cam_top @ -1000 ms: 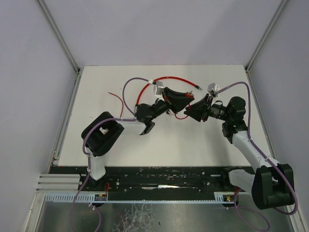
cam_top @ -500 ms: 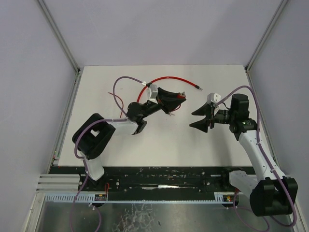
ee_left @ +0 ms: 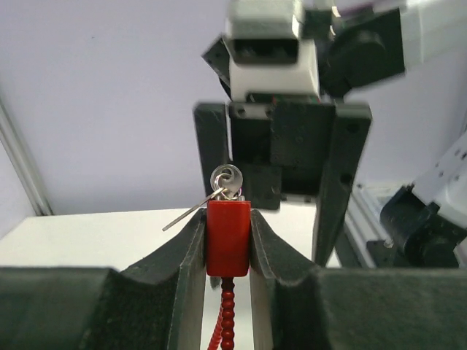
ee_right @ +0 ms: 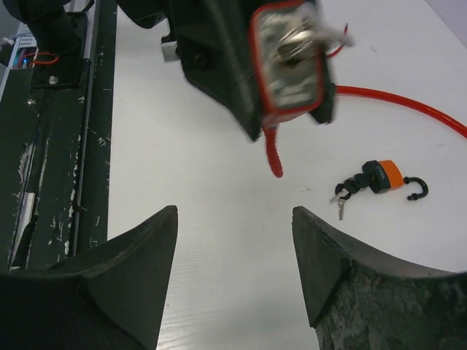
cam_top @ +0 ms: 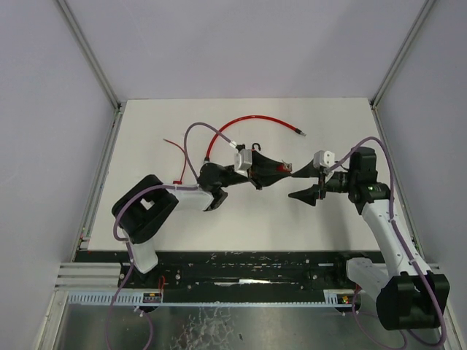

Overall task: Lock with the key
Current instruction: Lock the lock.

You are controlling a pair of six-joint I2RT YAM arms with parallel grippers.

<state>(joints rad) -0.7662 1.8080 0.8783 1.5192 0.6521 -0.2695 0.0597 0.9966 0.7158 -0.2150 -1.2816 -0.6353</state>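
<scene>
Presently left fingers clamp rigid red lock body; right fingers apart; small key, probably slippery, wants pinching at head

Cable lock in the left tool; right tool just right of it (padlock on table behind).

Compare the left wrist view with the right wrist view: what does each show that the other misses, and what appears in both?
Only the left wrist view shows the front of the right end effector, jaws apart, facing the lock. Only the right wrist view shows the small orange padlock lying on the table, its shackle open, and the red cable running past it. Both show the red lock clamped in the left end effector, with keys at its end.
</scene>
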